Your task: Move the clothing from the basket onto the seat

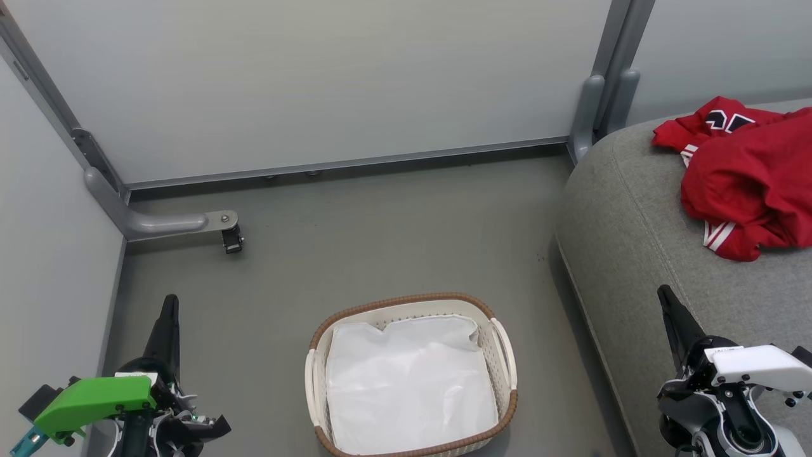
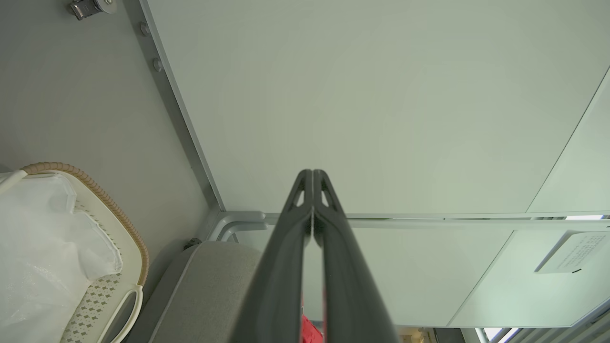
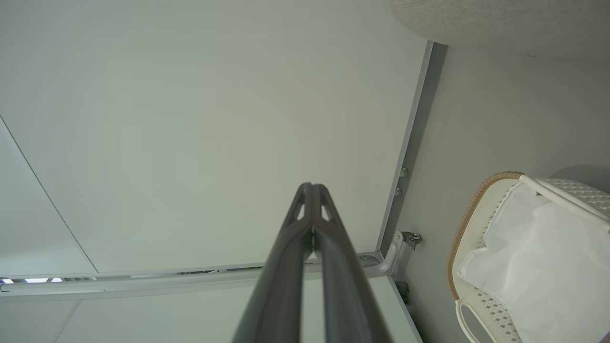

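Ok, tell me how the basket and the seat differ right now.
The basket is cream perforated plastic with a brown rim; the seat is grey fabric. The basket is far smaller than the seat. The basket holds a white liner and no red garment, while the seat carries the red clothing. Both have rounded edges.

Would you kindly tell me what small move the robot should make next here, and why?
Probably none; I would leave both arms parked. The clothing lies on the seat, the basket holds just its white liner, and the left gripper and right gripper are shut and empty.
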### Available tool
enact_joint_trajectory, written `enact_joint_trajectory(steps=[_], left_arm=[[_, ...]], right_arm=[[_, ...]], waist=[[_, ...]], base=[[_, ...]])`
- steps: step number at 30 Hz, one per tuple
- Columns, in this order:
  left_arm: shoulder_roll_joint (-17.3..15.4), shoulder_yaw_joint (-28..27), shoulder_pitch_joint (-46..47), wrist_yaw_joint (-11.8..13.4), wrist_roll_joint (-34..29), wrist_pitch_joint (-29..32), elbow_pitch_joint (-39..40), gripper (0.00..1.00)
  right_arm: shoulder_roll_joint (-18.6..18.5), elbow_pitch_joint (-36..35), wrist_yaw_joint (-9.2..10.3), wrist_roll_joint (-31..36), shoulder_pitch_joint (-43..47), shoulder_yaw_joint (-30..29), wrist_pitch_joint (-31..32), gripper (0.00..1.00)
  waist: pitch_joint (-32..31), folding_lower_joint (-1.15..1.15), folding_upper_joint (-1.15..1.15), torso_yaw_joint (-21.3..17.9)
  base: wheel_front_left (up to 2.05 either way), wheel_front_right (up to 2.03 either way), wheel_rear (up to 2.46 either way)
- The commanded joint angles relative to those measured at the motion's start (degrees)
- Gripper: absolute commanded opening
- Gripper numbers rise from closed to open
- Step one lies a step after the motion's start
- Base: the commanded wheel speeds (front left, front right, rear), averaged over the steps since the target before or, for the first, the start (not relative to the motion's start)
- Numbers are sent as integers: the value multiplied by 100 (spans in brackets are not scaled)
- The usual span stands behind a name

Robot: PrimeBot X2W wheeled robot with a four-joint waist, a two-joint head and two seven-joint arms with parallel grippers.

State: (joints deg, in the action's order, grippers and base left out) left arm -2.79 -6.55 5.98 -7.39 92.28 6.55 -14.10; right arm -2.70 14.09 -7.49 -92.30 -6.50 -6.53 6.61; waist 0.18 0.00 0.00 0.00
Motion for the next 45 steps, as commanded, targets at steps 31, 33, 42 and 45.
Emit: enact_joint_trajectory(steps=[31,33,42,45], left_arm=[[-17,-10,53,-24,21,18,12,0],[-17,-10,53,-24,21,18,12,0],[-17,-10,53,-24,22,17,12,0],[-17,-10,53,-24,22,18,12,0]], right_arm=[[-34,-22,0,-22,59,-13,6,0],[-34,-22,0,-22,59,-13,6,0],[-34,-22,0,-22,60,-13,6,0],[-34,-22,0,-22,60,-13,6,0]], waist=[[0,0,0,0],[0,0,0,0],[0,0,0,0],[0,0,0,0]], base=[[0,0,0],[0,0,0],[0,0,0],[0,0,0]])
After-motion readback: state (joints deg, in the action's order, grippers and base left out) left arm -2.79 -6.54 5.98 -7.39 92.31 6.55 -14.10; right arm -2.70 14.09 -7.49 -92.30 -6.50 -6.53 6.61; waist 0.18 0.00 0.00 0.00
